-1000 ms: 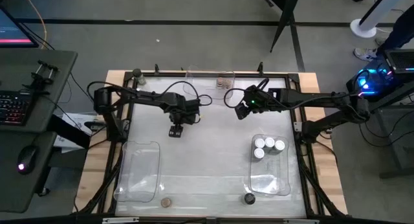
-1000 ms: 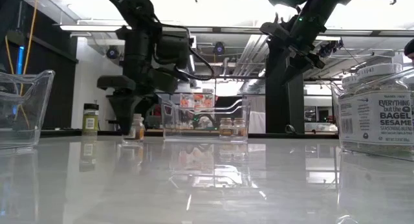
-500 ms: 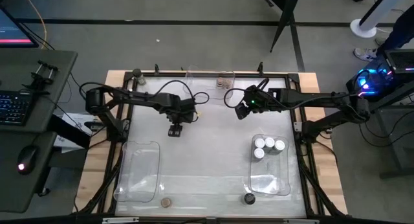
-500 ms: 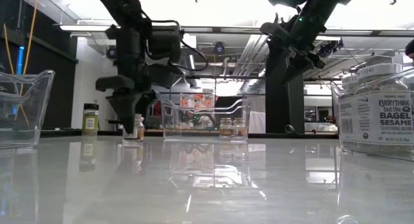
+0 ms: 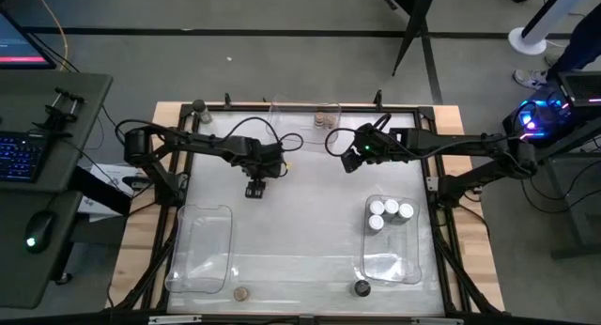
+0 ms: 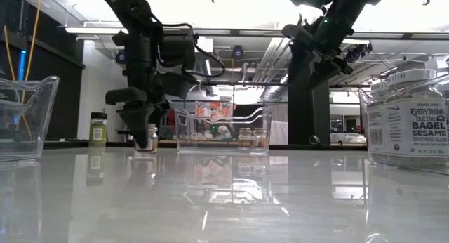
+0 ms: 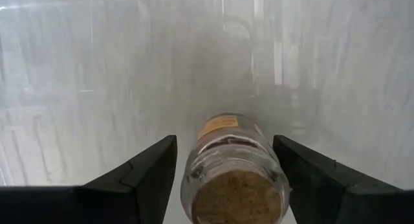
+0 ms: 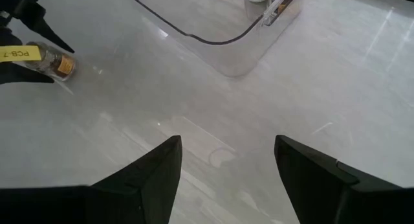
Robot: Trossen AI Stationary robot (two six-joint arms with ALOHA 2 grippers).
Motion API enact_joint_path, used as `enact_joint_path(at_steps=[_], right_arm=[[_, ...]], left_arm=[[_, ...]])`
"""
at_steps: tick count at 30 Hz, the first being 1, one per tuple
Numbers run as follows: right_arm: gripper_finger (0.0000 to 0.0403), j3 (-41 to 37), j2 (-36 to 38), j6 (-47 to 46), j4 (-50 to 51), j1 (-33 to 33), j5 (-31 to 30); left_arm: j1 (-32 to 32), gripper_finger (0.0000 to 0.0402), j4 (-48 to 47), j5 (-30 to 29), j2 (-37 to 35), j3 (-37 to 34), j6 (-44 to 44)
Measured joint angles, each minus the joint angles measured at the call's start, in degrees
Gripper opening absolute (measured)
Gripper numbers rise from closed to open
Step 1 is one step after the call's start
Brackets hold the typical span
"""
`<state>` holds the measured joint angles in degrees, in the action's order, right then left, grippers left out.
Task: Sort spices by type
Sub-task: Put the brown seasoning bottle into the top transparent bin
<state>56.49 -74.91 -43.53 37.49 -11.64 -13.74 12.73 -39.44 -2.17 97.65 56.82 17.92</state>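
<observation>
While the white table (image 5: 300, 226) stretches wide between three clear bins, the left arm reaches down over its middle and the right arm hangs higher, nearer the far edge. One bin (image 5: 392, 240) on the right side holds four white-lidded jars (image 5: 389, 212); another bin (image 5: 200, 250) on the left looks empty; a third bin (image 6: 223, 130) at the far edge has two small jars (image 6: 252, 138) inside it. Two more jars (image 5: 242, 293) stand at the near edge.

The left gripper (image 7: 223, 169) straddles a tan-lidded spice jar (image 7: 234, 185) standing upright on the table, its jaws spread wide with a gap showing on each side, so nothing is gripped yet. The right gripper (image 8: 226, 166) is spread and empty above bare table.

Closing off-centre would probably nudge the jar over and send it rolling. Room is generous: open surface lies all round the jar, and the path toward either side bin appears unobstructed.
</observation>
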Motion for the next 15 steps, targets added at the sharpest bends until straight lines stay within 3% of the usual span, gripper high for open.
enact_joint_path(at_steps=[4,10,15], right_arm=[[0.0243,0.00,0.00,-0.04,0.00,0.00,0.00],[0.0243,0.00,0.00,-0.01,-0.01,0.00,0.00],[0.0243,0.00,0.00,0.01,0.01,0.00,0.00]], left_arm=[[0.00,0.0219,-0.30,0.00,0.00,0.02,0.21],[0.00,0.0155,-0.37,0.04,-0.15,0.09,0.21],[0.00,0.0153,-0.29,0.07,-1.08,0.02,0.19]])
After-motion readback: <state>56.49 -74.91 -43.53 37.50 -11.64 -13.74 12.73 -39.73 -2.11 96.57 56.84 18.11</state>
